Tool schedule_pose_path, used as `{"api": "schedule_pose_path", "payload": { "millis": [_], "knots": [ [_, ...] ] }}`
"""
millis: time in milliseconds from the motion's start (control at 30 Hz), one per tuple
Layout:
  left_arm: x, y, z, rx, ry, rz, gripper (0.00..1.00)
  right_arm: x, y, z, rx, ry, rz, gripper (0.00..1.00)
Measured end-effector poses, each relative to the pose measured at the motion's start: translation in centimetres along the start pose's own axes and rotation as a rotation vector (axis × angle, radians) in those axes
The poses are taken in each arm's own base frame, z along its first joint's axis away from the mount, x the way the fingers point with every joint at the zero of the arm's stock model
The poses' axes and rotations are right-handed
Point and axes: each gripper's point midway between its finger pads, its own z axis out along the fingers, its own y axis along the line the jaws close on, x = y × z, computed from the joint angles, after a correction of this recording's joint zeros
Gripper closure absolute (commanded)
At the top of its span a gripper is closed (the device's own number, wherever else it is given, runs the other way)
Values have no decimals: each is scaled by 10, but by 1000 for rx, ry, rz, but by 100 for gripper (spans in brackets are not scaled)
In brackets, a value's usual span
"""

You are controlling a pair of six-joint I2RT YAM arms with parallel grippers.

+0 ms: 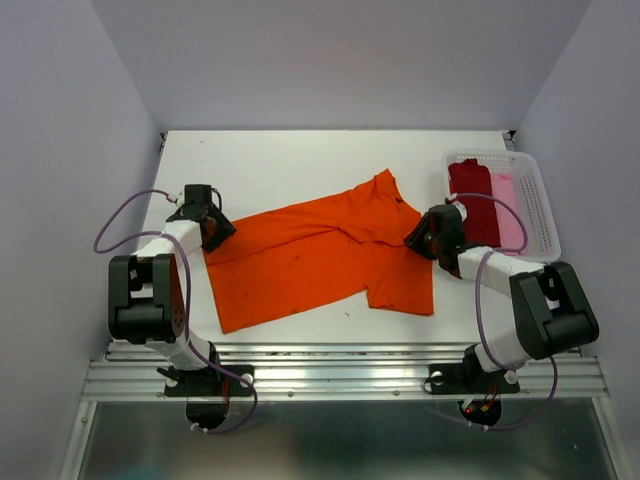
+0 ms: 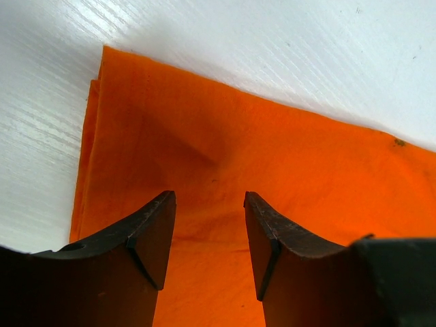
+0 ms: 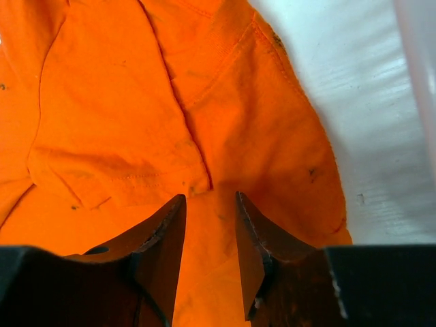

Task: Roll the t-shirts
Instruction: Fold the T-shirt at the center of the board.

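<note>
A bright orange t-shirt (image 1: pixel 320 255) lies partly folded on the white table, its hem to the left and its collar end to the right. My left gripper (image 1: pixel 218 228) is open, low over the shirt's far left hem corner (image 2: pixel 225 170). My right gripper (image 1: pixel 420 238) is open over the shirt's right side (image 3: pixel 204 122), near a sleeve and folded seam. Neither gripper holds cloth. A dark red t-shirt (image 1: pixel 470 200) and a pale pink one (image 1: pixel 506 210) lie in the basket.
A white plastic lattice basket (image 1: pixel 538 200) stands at the table's right, just right of my right gripper. Bare white tabletop (image 1: pixel 300 160) lies behind the shirt. Grey walls close in the back and sides. A metal rail (image 1: pixel 340 375) runs along the near edge.
</note>
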Motion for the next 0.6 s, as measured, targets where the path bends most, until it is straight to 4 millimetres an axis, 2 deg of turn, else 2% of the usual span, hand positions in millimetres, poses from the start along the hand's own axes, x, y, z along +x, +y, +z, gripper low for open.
{"api": "schedule_pose_path", "payload": {
  "millis": [133,200,267,333,433,500,600],
  "knots": [
    [2,2,-1,-13,5,5,43,-7,1,-7,0,-20,-11,61],
    [4,2,-4,-28,-3,21,42,-15,8,-10,-13,-39,-19,67],
    [8,-3,-9,-31,-10,44,43,-25,16,-11,-29,-58,-29,79],
    [11,-11,-16,-21,-24,73,47,-38,28,-11,-47,-76,-42,87],
    [14,-22,-25,-1,-44,96,58,-55,49,-1,-81,-83,-79,96],
    [13,-24,-27,4,-56,99,60,-66,66,13,-100,-75,-114,97],
    [15,-21,-25,-7,-60,93,60,-71,78,32,-110,-46,-159,97]
  ]
}}
